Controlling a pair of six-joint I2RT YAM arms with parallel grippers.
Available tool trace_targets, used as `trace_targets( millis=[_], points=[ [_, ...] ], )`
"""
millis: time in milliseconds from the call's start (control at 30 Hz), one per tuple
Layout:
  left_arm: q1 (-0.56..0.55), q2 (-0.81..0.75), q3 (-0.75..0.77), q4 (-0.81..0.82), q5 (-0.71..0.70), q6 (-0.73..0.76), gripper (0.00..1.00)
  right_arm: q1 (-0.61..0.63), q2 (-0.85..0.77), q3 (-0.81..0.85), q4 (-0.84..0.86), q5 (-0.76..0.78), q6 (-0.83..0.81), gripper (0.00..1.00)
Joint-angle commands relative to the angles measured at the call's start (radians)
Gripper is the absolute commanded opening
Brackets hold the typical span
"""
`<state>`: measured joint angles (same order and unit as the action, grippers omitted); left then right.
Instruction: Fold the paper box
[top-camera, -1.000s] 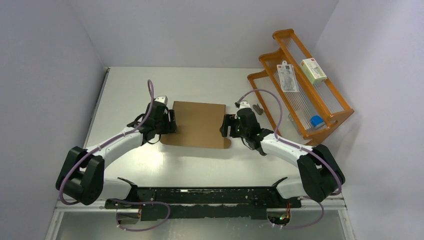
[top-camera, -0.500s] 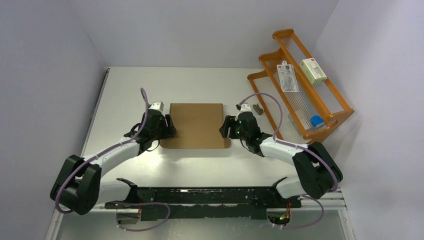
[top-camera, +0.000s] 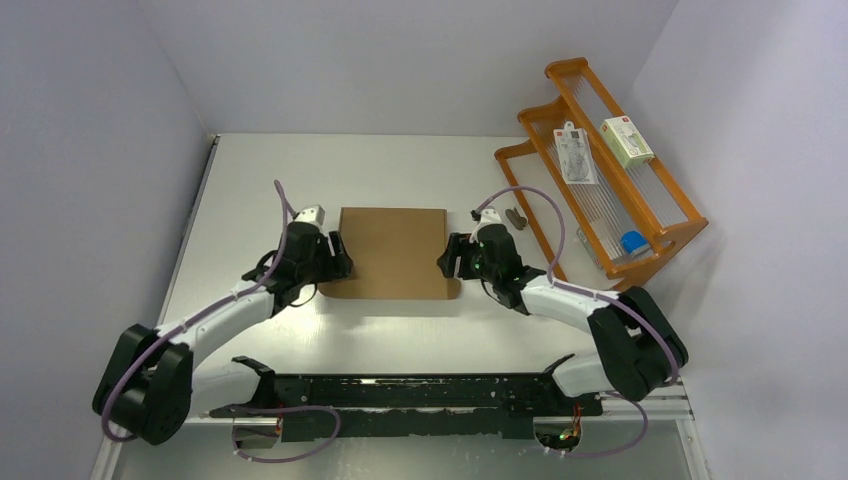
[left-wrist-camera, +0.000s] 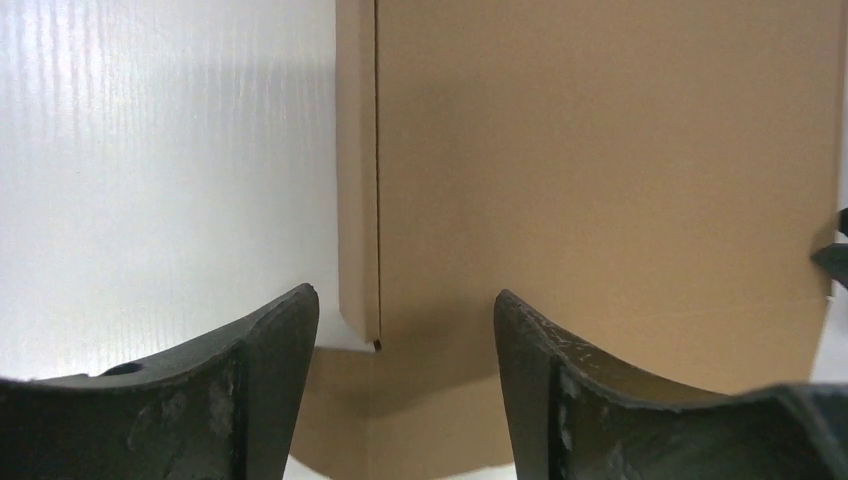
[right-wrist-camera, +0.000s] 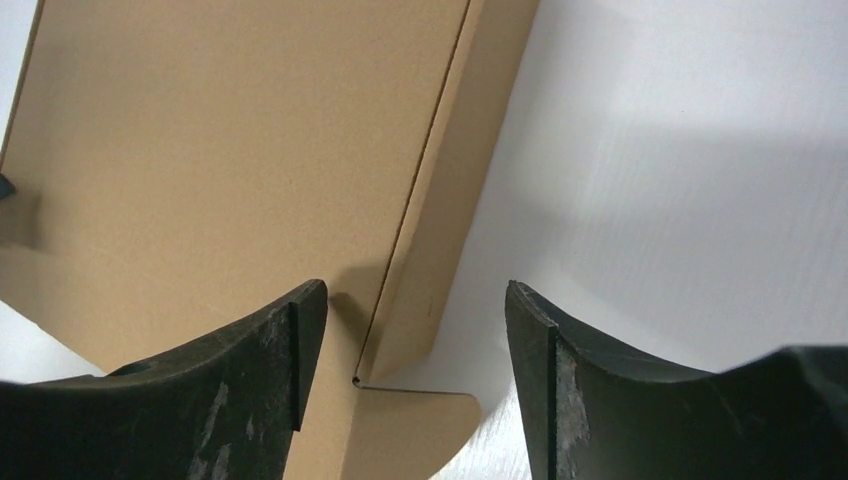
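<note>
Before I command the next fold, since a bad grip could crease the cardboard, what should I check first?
1. Left claw open: ok, jaws apart at the left edge of the paper box.
2. Right claw open: ok, jaws apart at the box's right edge.
3. Nothing pinched: ok, neither claw is closed on cardboard.
4. Box lying on the table between both claws: ok.
5. Side flaps standing upright: ok.
6. Orange rack apart from the box: ok.
</note>
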<state>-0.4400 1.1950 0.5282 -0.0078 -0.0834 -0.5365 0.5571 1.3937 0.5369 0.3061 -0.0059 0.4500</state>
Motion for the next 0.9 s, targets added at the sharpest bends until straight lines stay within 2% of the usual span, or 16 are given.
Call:
trace_targets(
  millis=[0, 267, 400, 500, 667, 867],
  points=[
    [0.0, -0.126, 0.077, -0.12, -0.004, -0.013, 0.72, 0.021, -0.092, 0.048, -0.094, 0.003, -0.091, 0.72],
    [0.003, -0.298, 0.231, -0.33, -0.058, 0.057, 0.89, 0.189, -0.195, 0.1, -0.188, 0.113, -0.245, 0.84],
    [0.004, -0.337, 0.323, -0.425, -0.07, 0.124, 0.95, 0.258, -0.214, 0.132, -0.238, 0.111, -0.347, 0.9],
    [0.004, -0.344, 0.361, -0.473, -0.064, 0.186, 0.97, 0.306, -0.193, 0.165, -0.287, 0.061, -0.454, 0.94],
    [0.012, -0.329, 0.366, -0.498, -0.125, 0.266, 0.97, 0.439, -0.126, 0.211, -0.371, 0.127, -0.625, 1.0],
    [0.078, -0.345, 0.327, -0.485, -0.009, 0.311, 0.97, 0.589, -0.046, 0.233, -0.335, 0.24, -0.821, 1.0]
  ],
)
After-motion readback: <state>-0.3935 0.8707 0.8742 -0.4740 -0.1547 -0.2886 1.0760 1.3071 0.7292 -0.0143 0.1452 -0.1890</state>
